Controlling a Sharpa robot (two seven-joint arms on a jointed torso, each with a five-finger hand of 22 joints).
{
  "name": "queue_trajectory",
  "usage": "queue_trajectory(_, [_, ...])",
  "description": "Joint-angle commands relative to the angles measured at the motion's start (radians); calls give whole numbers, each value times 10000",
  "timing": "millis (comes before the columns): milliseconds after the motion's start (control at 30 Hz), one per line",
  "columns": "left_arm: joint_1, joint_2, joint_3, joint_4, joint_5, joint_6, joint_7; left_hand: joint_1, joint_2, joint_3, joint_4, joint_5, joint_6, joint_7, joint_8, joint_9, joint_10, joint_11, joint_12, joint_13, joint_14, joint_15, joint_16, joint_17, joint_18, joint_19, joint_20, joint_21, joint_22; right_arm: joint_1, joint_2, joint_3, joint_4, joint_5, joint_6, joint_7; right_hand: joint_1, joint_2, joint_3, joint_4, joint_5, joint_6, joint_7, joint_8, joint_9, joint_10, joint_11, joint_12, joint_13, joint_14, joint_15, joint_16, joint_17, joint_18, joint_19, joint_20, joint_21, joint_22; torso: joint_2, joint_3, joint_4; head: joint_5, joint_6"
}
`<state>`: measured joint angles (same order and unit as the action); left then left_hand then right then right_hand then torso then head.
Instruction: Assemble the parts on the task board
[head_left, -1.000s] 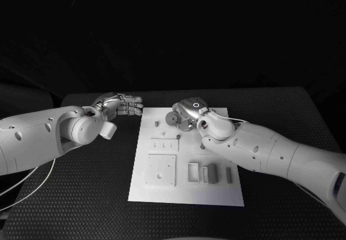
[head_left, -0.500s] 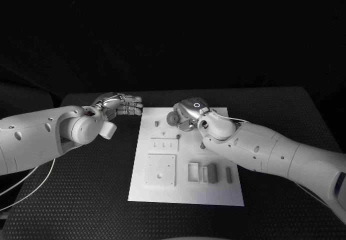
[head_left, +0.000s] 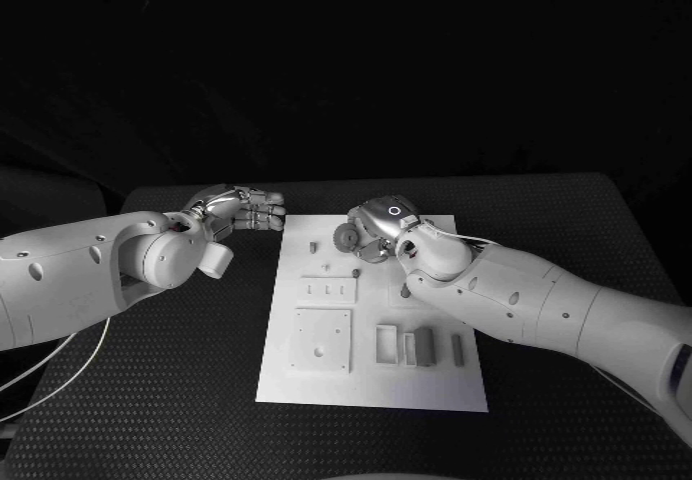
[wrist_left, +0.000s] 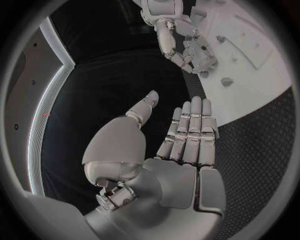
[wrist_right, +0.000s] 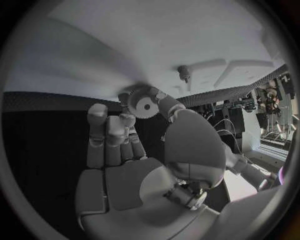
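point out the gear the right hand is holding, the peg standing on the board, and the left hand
gear (wrist_right: 147, 105): right wrist view, on its toothed face beside the centre hole.
peg (wrist_right: 184, 73): right wrist view, on its upright shaft.
left hand (wrist_left: 187, 131): left wrist view, on the straight fingers, nothing in them.

One task board (head_left: 375, 385), two robot hands, left (head_left: 248, 210) and right (head_left: 369, 233), one gear (wrist_right: 147, 105), two upright pegs (head_left: 315, 245) (head_left: 356, 271)

A black table (head_left: 173, 400) with a fine textured mat fills the foreground. Behind it the room is dark. The left wrist view shows a dark wall panel edged by a pale lit strip (wrist_left: 39, 125).
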<state>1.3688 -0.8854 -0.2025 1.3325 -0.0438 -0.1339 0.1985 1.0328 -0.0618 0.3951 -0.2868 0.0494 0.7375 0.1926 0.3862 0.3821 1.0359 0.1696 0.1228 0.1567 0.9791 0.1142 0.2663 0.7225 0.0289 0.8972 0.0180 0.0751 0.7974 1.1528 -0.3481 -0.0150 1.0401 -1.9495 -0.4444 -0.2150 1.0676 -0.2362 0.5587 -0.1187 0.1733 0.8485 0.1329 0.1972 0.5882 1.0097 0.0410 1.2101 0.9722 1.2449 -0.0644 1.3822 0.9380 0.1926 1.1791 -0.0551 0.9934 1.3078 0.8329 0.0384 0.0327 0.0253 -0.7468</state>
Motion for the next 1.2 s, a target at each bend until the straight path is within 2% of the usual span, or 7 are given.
queue_trajectory(33, [9, 20, 8, 4, -15, 41, 69, -24, -48, 5, -15, 34, -54, 213, -31, -12, -64, 15, -46, 13, 72, 15, -59, 16, -106, 26, -23, -53, -13, -31, 8, -22, 28, -36, 166, -26, 14, 62, -13, 49, 41, 243, 182, 67, 17, 29, -30, 59, -12, 12, -58, 0, -11, 692, -2, -78, 46, 181, 1, -3, 4, 0, -1])
queue_trajectory(200, [9, 41, 8, -9, -15, 54, 71, -26, -47, 5, -14, 34, -55, 213, -30, -11, -64, 16, -47, 13, 73, 16, -60, 18, -106, 26, -23, -53, -13, -33, -10, -21, 105, -41, -30, -31, 12, 63, -13, 51, 40, 245, 181, 68, 18, 30, -30, 59, -12, 14, -59, 1, -11, 692, -1, -78, 47, 181, 1, -1, 3, 1, 0])
queue_trajectory(333, [8, 43, 7, -15, -15, 55, 72, -27, -46, 6, -14, 34, -56, 213, -30, -11, -64, 16, -48, 14, 73, 16, -62, 19, -106, 26, -23, -53, -13, -33, -72, -20, 213, -41, -25, -54, 5, 52, -19, 56, 38, 247, 180, 70, 19, 36, -32, 63, -12, 20, -61, 5, -9, 692, 5, -79, 51, 183, -3, -12, 10, -7, -2])
queue_trajectory(600, [8, 26, 7, -11, -15, 47, 66, -29, -45, 6, -14, 33, -59, 214, -28, -10, -65, 16, -49, 14, 74, 16, -65, 22, -106, 25, -23, -53, -13, -31, -205, -16, 503, -35, 66, -215, -20, 37, -26, 82, 37, 260, 175, 80, 25, 50, -36, 68, -13, 32, -65, 12, -7, 692, 18, -82, 57, 183, 0, -3, -4, 11, -4])
queue_trajectory(767, [8, 15, 7, -6, -15, 55, 57, -31, -45, 6, -13, 34, -60, 214, -28, -10, -66, 17, -50, 15, 75, 16, -67, 23, -107, 25, -22, -53, -13, -29, -286, -10, 622, -66, 301, -394, -59, 15, -31, 122, 38, 269, 172, 87, 29, 54, -40, 65, -18, 37, -68, 11, -8, 692, 24, -84, 57, 181, -2, -3, -11, 15, -6])
queue_trajectory(1200, [8, 29, 7, -21, -15, 74, 36, -35, -46, 5, -14, 34, -64, 215, -26, -9, -67, 17, -52, 16, 75, 16, -72, 27, -107, 24, -22, -53, -13, -28, -217, -6, 436, -150, 164, -694, -93, 56, -1, 205, 45, 285, 161, 99, 38, 63, -50, 57, -27, 47, -79, 11, -9, 692, 38, -93, 54, 177, 3, -3, -1, -20, -4])
